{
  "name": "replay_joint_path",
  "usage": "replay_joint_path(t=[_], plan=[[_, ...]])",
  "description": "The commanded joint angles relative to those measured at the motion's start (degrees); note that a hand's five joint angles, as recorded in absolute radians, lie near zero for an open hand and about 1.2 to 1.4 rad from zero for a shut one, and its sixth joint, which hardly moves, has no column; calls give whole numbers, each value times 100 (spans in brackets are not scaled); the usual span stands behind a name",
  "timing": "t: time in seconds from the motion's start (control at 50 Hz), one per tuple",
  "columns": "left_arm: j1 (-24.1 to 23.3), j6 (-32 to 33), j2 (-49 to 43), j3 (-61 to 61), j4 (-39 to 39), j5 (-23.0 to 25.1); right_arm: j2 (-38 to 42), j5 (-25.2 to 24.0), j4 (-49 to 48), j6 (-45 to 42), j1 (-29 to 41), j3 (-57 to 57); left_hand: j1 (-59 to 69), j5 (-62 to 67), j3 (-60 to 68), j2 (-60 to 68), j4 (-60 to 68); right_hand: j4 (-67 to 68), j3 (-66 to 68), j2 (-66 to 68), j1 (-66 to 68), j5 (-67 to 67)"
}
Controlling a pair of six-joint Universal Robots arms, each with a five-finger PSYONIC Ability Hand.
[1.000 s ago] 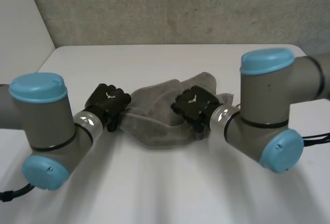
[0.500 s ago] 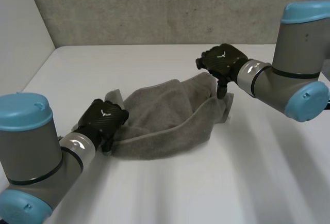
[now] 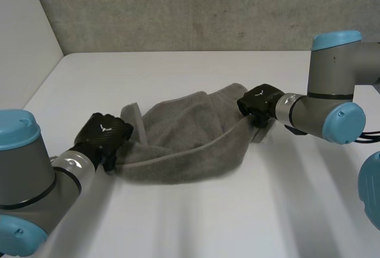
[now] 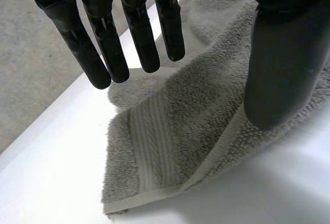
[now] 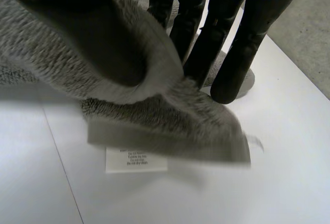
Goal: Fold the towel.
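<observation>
- Head view: grey towel (image 3: 184, 145) lies rumpled mid-table (image 3: 178, 222), with the left hand (image 3: 102, 136) at its left end and the right hand (image 3: 259, 100) at its right corner. Soft, limp, light terry that will likely sag; best taken by hemmed corners.
- Left wrist view: fingers (image 4: 105, 43) straight and spread above the cloth; thumb (image 4: 281, 69) rests on the hemmed edge near a corner.
- Right wrist view: corner pinched between thumb and straight fingers (image 5: 242, 43); label (image 5: 135, 159) shows beneath.
- Against half a second ago: right hand lower, left hand drawn back, towel stretched longer.
</observation>
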Motion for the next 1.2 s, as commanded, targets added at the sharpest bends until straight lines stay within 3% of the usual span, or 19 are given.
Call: replay_joint_path(t=[0.02, 0.18, 0.4, 0.62, 0.84, 1.08, 1.12, 1.2], plan=[[250, 1, 17, -135, -59, 614, -241, 9, -326, 472, -19, 461, -107, -1035, -71, -99, -138, 956, 1040, 950, 841, 923], [268, -7, 9, -135, -85, 765, -734, 193, -994, 1069, -221, 1418, 986, 58, 1022, 994, 955, 956, 1040, 950, 841, 923], [346, -7, 9, -214, -199, 765, -954, 370, -1452, 1193, -266, 2202, 937, 10, 973, 945, 906, 956, 1040, 950, 841, 923], [540, -7, -106, -223, -199, 773, -1059, 343, -1575, 1193, -266, 2396, 617, -310, 653, 625, 586, 956, 1040, 950, 841, 923], [532, 1, -299, -231, -173, 765, -1077, 352, -1680, 1193, -327, 2483, 1575, 648, 1611, 1583, 1544, 956, 1040, 950, 841, 923], [531, 10, -580, -223, -164, 738, -1103, 361, -1698, 1193, -336, 2501, 1576, 649, 1612, 1584, 1545, 956, 1040, 950, 841, 923], [531, 1, -580, -223, -164, 747, -1103, 369, -1698, 1193, -336, 2501, 1694, 766, 1730, 1702, 1663, 956, 1040, 950, 841, 923], [540, 1, -528, -214, -147, 738, -1130, 369, -1698, 1193, -336, 2501, 3153, 2225, 3189, 3161, 3122, 956, 1040, 950, 841, 923]])
